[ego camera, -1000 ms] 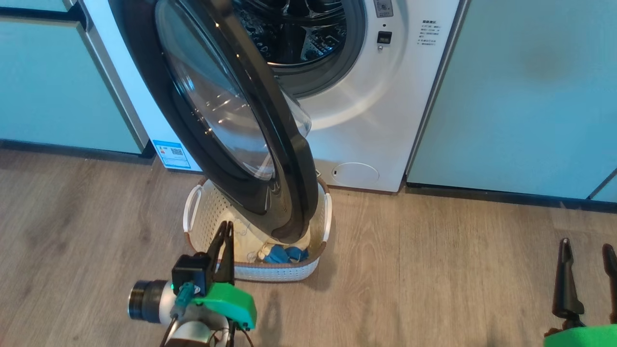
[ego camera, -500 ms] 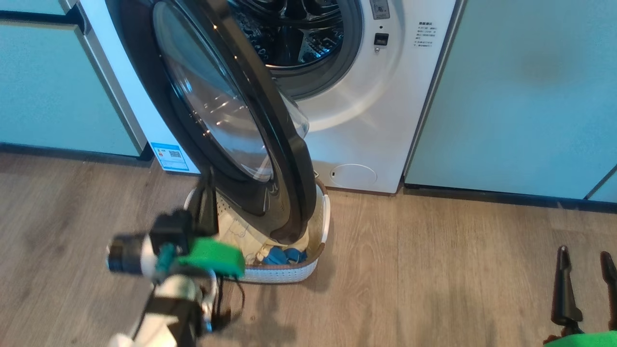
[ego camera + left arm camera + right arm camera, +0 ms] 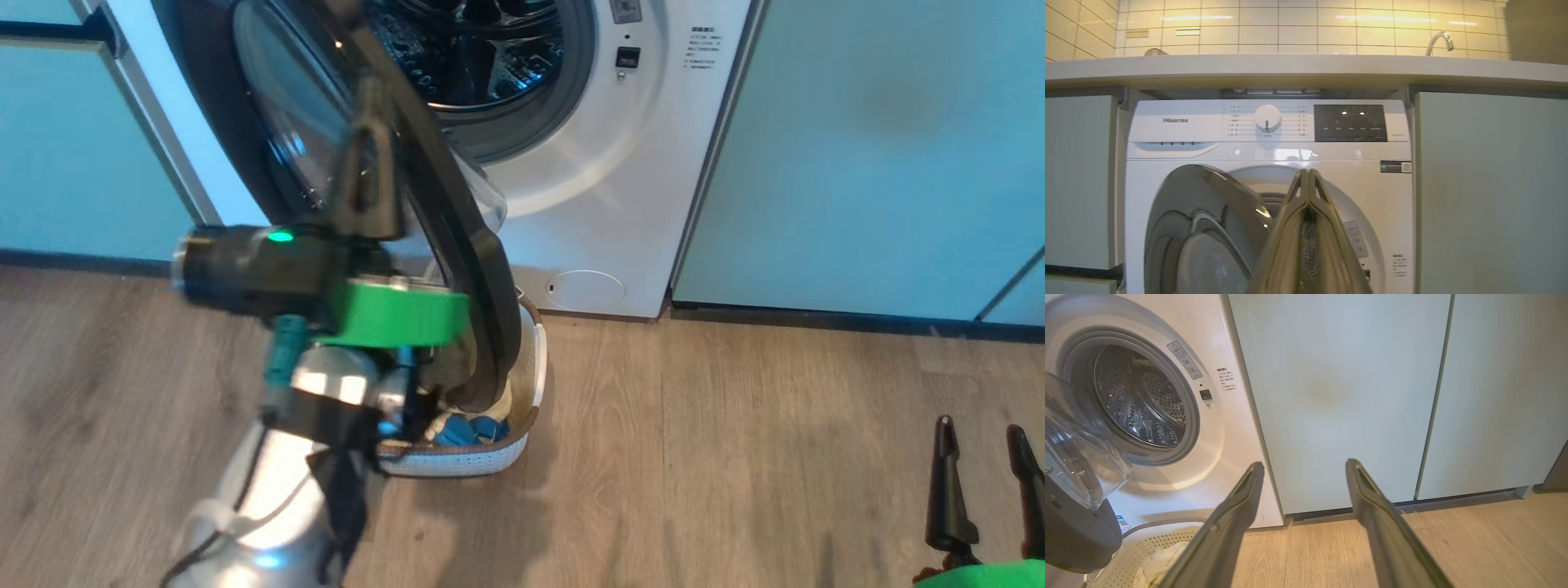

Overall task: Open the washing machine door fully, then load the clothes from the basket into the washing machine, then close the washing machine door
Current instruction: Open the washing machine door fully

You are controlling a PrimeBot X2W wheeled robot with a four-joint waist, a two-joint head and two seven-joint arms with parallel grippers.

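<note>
Wood-look floor (image 3: 735,457) meets pale green cabinets (image 3: 857,147); left gripper (image 3: 1306,173) closed, empty; right gripper (image 3: 1304,465) spread wide, empty.

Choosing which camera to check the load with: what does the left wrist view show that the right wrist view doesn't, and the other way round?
Left wrist view, not the right: the control dial, the worktop, a tap and the shut left end effector.
Right wrist view, not the left: the basket with pale clothes, the wood floor and the open right end effector.
Both: the washing machine, its open door and the green cabinets.
</note>
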